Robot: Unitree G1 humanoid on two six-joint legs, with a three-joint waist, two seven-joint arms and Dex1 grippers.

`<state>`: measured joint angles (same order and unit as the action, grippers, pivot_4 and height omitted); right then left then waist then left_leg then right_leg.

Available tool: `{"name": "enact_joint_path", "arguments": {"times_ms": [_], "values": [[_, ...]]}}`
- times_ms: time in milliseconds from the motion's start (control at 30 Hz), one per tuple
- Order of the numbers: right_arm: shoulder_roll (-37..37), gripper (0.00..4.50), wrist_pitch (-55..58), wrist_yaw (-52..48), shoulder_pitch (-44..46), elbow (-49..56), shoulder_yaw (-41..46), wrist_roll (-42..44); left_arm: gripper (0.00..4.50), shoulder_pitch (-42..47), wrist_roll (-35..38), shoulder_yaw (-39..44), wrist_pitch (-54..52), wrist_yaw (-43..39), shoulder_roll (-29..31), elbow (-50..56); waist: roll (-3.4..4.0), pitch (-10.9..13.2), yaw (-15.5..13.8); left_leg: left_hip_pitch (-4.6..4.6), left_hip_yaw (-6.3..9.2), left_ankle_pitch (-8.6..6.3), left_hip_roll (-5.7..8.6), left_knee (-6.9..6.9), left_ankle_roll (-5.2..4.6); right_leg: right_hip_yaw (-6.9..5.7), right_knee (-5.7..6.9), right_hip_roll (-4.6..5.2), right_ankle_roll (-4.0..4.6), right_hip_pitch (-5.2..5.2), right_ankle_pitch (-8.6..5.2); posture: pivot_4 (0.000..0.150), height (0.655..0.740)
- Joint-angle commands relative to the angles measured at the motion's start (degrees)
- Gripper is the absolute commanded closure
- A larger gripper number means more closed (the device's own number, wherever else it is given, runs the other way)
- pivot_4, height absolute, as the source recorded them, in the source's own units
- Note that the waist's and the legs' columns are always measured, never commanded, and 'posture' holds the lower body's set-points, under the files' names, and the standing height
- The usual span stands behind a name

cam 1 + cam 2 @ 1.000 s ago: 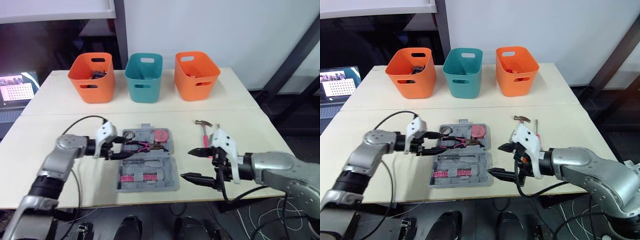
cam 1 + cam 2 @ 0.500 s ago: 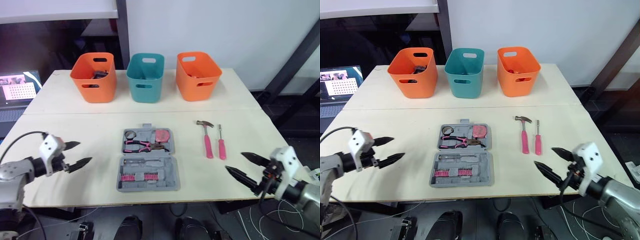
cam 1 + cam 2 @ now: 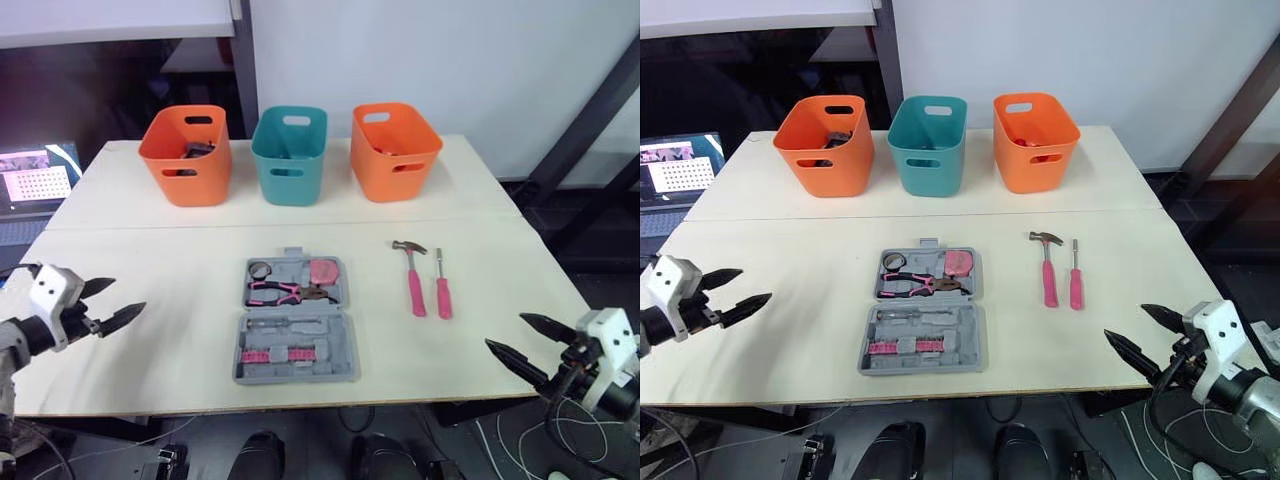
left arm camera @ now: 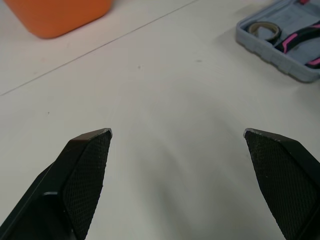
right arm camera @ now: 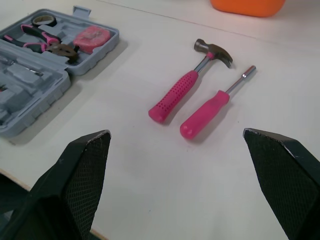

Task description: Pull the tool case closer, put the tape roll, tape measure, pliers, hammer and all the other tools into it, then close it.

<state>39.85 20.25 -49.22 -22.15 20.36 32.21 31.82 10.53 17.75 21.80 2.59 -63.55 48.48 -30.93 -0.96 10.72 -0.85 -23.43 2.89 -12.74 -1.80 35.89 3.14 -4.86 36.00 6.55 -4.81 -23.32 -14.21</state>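
The grey tool case [image 3: 296, 320] lies open at the table's middle. Its far half holds a tape roll [image 3: 261, 269], pink-handled pliers [image 3: 285, 293] and a pink tape measure [image 3: 323, 271]. A pink-handled hammer [image 3: 410, 275] and a pink driver [image 3: 440, 285] lie side by side on the table to the case's right. My left gripper [image 3: 120, 297] hovers open and empty over the table's left edge, far from the case. At the front right corner my right gripper [image 3: 505, 332] is open and empty, nearer than the hammer [image 5: 185, 87] and driver [image 5: 212, 107].
Along the back of the table stand an orange bin [image 3: 185, 155], a teal bin [image 3: 288, 155] and another orange bin [image 3: 395, 150]. A lit screen [image 3: 35, 175] sits off the table's left side. Bare tabletop [image 4: 165, 125] surrounds the case.
Both arms have drawn back from the case: the left gripper swung out to the left edge, the right one to the front right corner. The tools have not moved.
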Motion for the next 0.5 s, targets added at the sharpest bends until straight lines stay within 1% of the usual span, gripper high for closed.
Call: {"name": "enact_joint_path", "arguments": {"times_ms": [33, 100, 200, 333, 433, 500], "values": [[1.6, 0.0, 1.6, -0.1, 1.4, 2.3, -0.1, 1.3, 0.05, 2.6, 0.8, -3.3, -3.0, -1.5, 0.3, 6.1, 0.0, 0.0, -0.1, 0.0, 0.0, 0.0, 0.0, 0.0, 0.0, 0.0, 0.0, 0.0, 0.0, 0.0, 0.0, 0.15, 0.74], [2.1, 0.0, 4.2, 0.9, 2.1, 3.5, -0.5, 2.1, 0.05, 3.4, 2.2, -5.4, -6.6, -3.5, 0.6, 10.8, -0.01, 0.0, 0.0, -0.01, -0.01, 0.0, 0.01, 0.02, -0.01, 0.0, 0.01, -0.01, 0.02, 0.01, 0.02, 0.15, 0.74], [0.9, 0.0, 5.9, 4.7, 2.8, 6.8, -1.1, 1.8, 0.05, 6.6, 4.4, -9.8, -12.8, -6.8, 0.6, 18.3, -0.01, 0.0, -0.1, -0.01, -0.01, 0.0, 0.01, 0.08, -0.01, 0.0, 0.02, -0.01, 0.01, 0.03, 0.02, 0.15, 0.74], [-0.6, 0.0, 9.8, 9.3, 0.6, 10.5, -1.5, 1.2, 0.05, 10.8, 7.6, -16.1, -21.7, -11.0, 0.4, 27.8, 0.0, 0.0, 0.0, -0.01, -0.01, 0.01, 0.01, 0.1, -0.01, 0.0, 0.03, -0.01, 0.0, 0.06, 0.01, 0.15, 0.74], [-2.1, 0.0, 11.7, 12.5, -1.1, 12.9, -1.1, 0.8, 0.05, 13.3, 9.0, -19.3, -25.8, -13.0, 0.3, 31.8, 0.0, 0.0, 0.0, -0.02, -0.01, 0.01, 0.02, 0.07, -0.02, 0.01, 0.03, -0.02, 0.1, 0.06, 0.07, 0.15, 0.74], [-4.3, 0.0, 12.9, 16.4, -3.1, 16.2, -1.6, -0.6, 0.05, 17.3, 8.6, -23.0, -27.1, -14.9, -0.5, 32.9, 0.03, 0.0, 0.1, -0.01, -0.01, 0.01, 0.03, 0.07, -0.02, 0.01, 0.03, -0.03, 0.18, 0.05, 0.12, 0.15, 0.74]]}}
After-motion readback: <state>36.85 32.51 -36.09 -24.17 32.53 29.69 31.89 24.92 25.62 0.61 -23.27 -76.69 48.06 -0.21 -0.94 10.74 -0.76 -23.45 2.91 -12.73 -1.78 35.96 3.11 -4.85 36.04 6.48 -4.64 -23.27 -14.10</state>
